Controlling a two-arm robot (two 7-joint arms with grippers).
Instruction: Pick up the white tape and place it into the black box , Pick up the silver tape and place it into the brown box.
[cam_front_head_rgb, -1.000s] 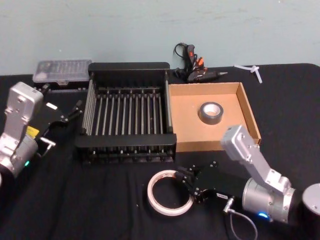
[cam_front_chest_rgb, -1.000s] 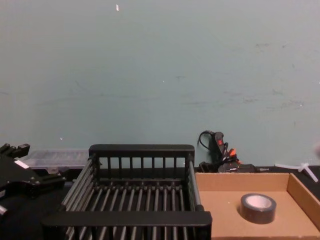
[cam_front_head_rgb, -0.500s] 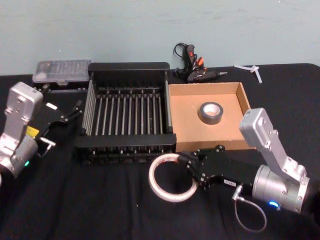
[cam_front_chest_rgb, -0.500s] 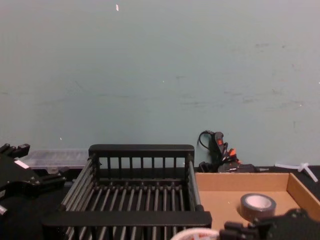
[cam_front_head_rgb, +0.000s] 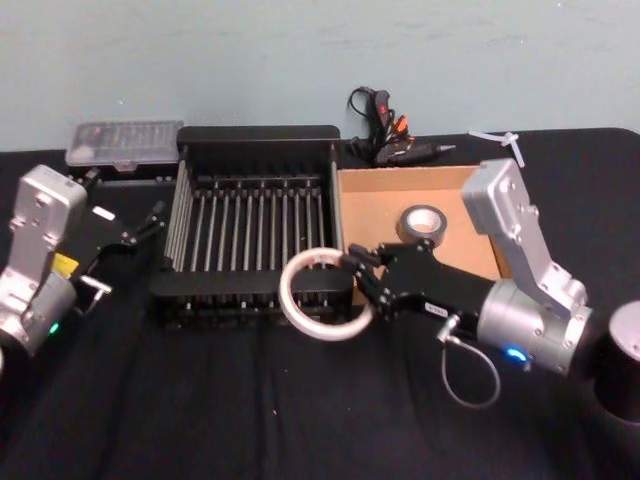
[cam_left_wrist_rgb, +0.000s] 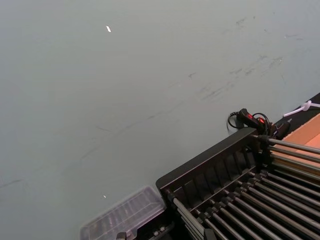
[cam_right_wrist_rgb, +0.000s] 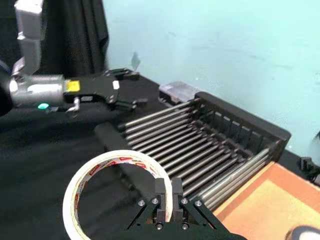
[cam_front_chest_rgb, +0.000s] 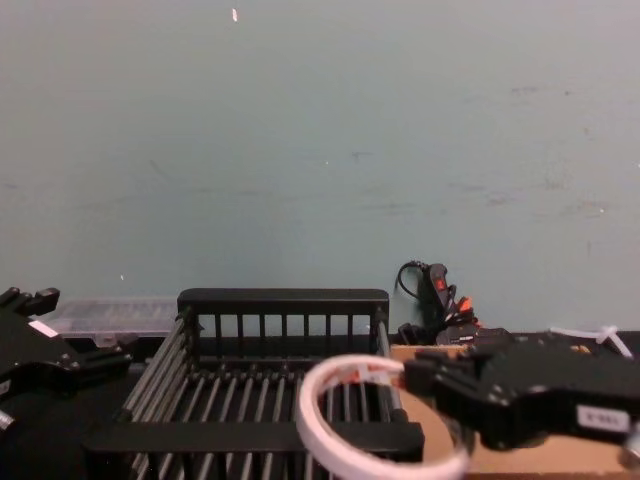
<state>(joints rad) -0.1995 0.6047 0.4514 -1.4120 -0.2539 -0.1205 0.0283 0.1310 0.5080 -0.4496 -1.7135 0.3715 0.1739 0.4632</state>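
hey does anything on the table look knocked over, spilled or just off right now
Nothing stands out. The large thin white tape ring is off the table, pinched by the right gripper above the black slatted crate's near right corner. The small dark grey tape roll lies flat in the shallow brown cardboard box. The left gripper rests beside the crate.

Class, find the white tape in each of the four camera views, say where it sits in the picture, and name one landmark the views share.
Head view: the white tape is low centre, at the black box's near rim, held by the right gripper.
Chest view: bottom centre, before the box.
Right wrist view: lower left, pinched by the gripper.
Left wrist view: not in it.
Shared landmark: the black box.
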